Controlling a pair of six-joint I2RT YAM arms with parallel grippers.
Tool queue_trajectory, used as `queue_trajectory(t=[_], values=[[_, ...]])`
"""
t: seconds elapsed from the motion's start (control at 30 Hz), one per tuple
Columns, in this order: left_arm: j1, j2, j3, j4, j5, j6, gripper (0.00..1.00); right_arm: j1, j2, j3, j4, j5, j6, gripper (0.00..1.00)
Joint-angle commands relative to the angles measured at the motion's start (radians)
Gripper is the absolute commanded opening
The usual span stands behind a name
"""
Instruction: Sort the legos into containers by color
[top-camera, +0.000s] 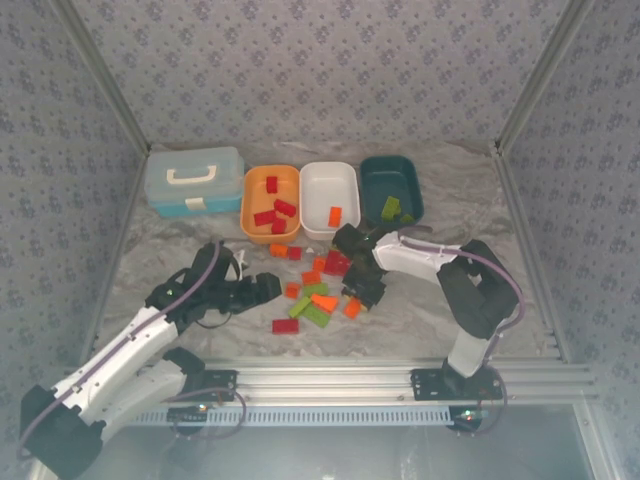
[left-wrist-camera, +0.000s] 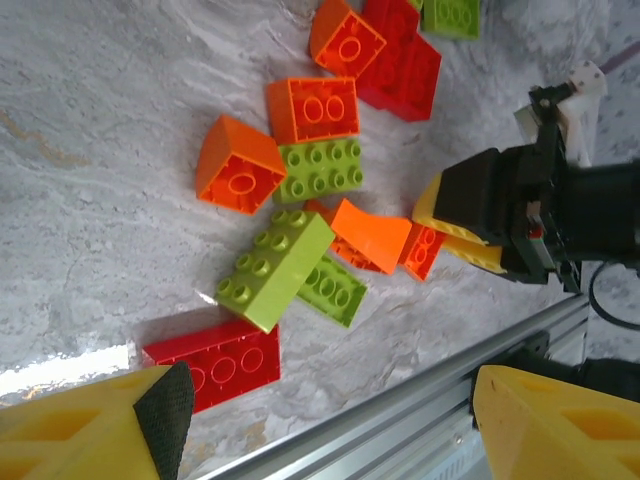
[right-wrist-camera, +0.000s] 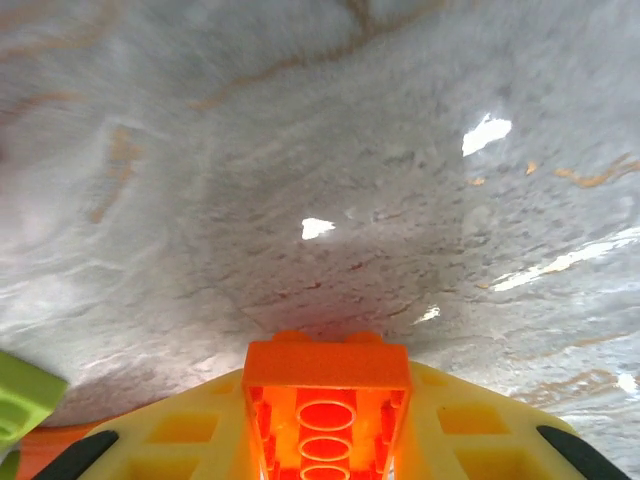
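A loose pile of red, orange and lime legos (top-camera: 318, 292) lies mid-table, in front of the containers. My right gripper (right-wrist-camera: 327, 420) is shut on an orange lego (right-wrist-camera: 327, 365) at the pile's right edge (top-camera: 362, 285). My left gripper (left-wrist-camera: 335, 415) stands open at the pile's left, with nothing between its fingers; a red lego (left-wrist-camera: 215, 365) lies just beyond its left fingertip. The orange tray (top-camera: 247, 205) holds red legos, the white tray (top-camera: 322, 190) one orange lego, and the dark teal tray (top-camera: 385, 175) green ones.
A light blue case with a white handle (top-camera: 193, 180) stands left of the trays. An aluminium rail (top-camera: 400, 375) runs along the near table edge, close below my left gripper. Patterned walls enclose the table on three sides.
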Motion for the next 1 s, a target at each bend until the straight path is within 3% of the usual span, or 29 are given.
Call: queue_trajectory(t=[0.0,0.2,0.57,0.7,0.97], values=[[0.013,-0.004,0.015,0.047,0.007,-0.056,0.77,0.015,-0.063,0.164,-0.153,0.138,-0.096,0.3],[0.014,0.129,0.173,-0.113,-0.117,-0.031,0.79,-0.001,0.021,0.47,-0.267,0.232,-0.235,0.31],[0.01,0.321,0.319,-0.241,-0.161,0.087,0.79,-0.136,0.48,1.013,-0.326,0.223,-0.406,0.32],[-0.032,0.361,0.325,-0.313,-0.203,0.162,0.78,-0.167,0.577,1.079,-0.288,0.184,-0.441,0.32],[-0.124,0.367,0.305,-0.362,-0.294,0.172,0.78,-0.178,0.642,1.13,-0.277,0.142,-0.46,0.34]])
